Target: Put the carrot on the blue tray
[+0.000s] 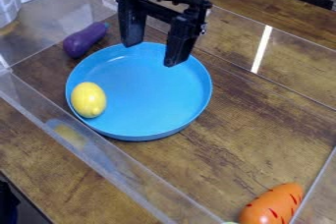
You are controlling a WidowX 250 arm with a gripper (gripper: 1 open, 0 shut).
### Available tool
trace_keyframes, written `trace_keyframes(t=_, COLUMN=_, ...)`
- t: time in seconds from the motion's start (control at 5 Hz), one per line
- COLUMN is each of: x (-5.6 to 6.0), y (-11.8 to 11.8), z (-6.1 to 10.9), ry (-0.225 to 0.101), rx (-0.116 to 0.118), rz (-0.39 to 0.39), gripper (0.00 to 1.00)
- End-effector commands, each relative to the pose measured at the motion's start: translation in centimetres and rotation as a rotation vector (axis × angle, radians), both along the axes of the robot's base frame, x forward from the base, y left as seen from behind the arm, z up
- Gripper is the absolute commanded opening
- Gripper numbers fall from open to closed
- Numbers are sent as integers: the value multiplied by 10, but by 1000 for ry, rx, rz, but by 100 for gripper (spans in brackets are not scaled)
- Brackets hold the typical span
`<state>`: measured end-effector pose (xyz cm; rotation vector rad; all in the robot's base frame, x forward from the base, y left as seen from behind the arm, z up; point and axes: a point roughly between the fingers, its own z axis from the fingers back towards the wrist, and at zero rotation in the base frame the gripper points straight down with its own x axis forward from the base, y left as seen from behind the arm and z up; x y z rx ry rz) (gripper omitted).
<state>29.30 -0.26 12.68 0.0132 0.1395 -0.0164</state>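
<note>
One carrot [272,206], orange and grooved, is seen lying at the bottom right edge of the wooden table [262,120], well apart from the blue tray [157,105]. One yellow lemon [86,99] is held in the tray's left part. One purple eggplant [84,39] is placed beyond its far-left rim. One black gripper [155,45] is poised above the tray's far edge, pointed downward, fingers spread wide, nothing gripped.
</note>
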Motion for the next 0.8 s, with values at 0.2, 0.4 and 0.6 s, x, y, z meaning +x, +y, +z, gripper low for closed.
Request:
trace_keyframes(t=0.2, x=3, y=4, z=24, ry=-51, rx=11, rz=5, gripper=100)
trace_keyframes(t=0.4, x=2, y=5, z=27, ry=-51, rx=8, rz=13, gripper=100)
trace_keyframes(t=0.6, x=1, y=6, z=27, ry=-52, rx=0, rz=25, gripper=100)
